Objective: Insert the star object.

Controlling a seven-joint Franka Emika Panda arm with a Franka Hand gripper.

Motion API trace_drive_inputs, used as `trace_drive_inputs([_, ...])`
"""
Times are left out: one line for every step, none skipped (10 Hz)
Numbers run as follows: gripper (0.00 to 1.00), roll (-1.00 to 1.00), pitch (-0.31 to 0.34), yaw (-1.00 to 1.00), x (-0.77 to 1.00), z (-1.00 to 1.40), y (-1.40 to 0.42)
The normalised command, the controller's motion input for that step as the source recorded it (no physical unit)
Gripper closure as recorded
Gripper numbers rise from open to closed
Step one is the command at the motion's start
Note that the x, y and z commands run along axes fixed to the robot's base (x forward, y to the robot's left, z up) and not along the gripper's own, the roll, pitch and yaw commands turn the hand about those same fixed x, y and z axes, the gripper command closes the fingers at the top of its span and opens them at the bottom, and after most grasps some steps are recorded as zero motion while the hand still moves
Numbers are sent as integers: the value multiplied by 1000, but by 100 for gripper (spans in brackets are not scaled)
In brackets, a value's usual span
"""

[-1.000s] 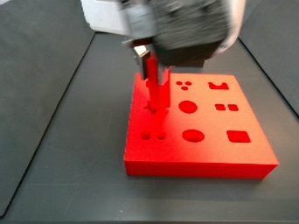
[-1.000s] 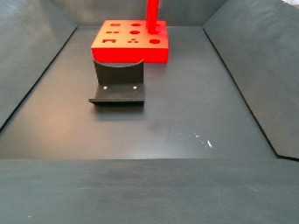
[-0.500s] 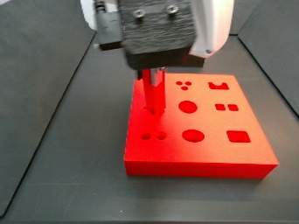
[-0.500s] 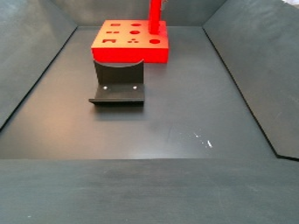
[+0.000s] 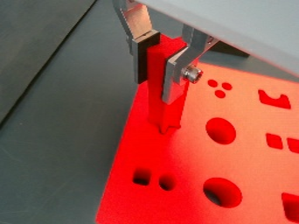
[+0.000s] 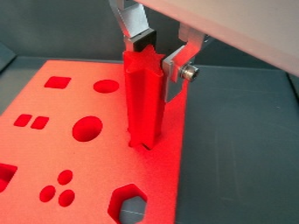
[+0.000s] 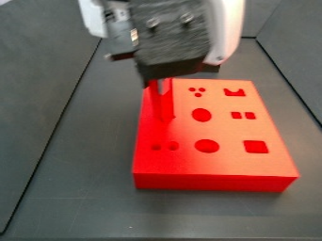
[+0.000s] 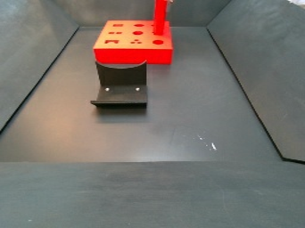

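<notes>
The star object, a slim red peg, stands upright in both wrist views (image 5: 163, 101) (image 6: 142, 109), its lower end in a hole near one edge of the red block (image 5: 239, 171) (image 6: 59, 157). My gripper (image 5: 160, 83) (image 6: 158, 63) is shut on the peg's upper part, a finger on each side. In a side view the peg (image 7: 160, 99) hangs below the gripper (image 7: 161, 81) over the block's (image 7: 233, 160) far left. In a side view the peg (image 8: 158, 18) rises from the block (image 8: 128, 52); the gripper is out of frame.
The block has several shaped holes, among them round ones (image 5: 219, 130) and squares (image 7: 257, 146). The dark fixture (image 8: 119, 89) stands on the floor in front of the block. Dark bin walls (image 8: 36, 80) rise on both sides.
The gripper has come down over the block with the peg, so less of the peg shows below it. The peg's lower end stays at the same hole.
</notes>
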Motion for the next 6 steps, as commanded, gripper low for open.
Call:
trace_drive_inputs([100,0,-33,9,-54,-97,-89])
trace_drive_inputs([100,0,0,37,0,-103,-157])
trace_drive_inputs([100,0,0,43,0,-14,0])
trace_drive_inputs([100,-24,74,6,354,-360,0])
trace_drive_inputs([100,83,103,0,654,-934,0])
trace_drive_inputs([100,114,130,0,474,-900,0])
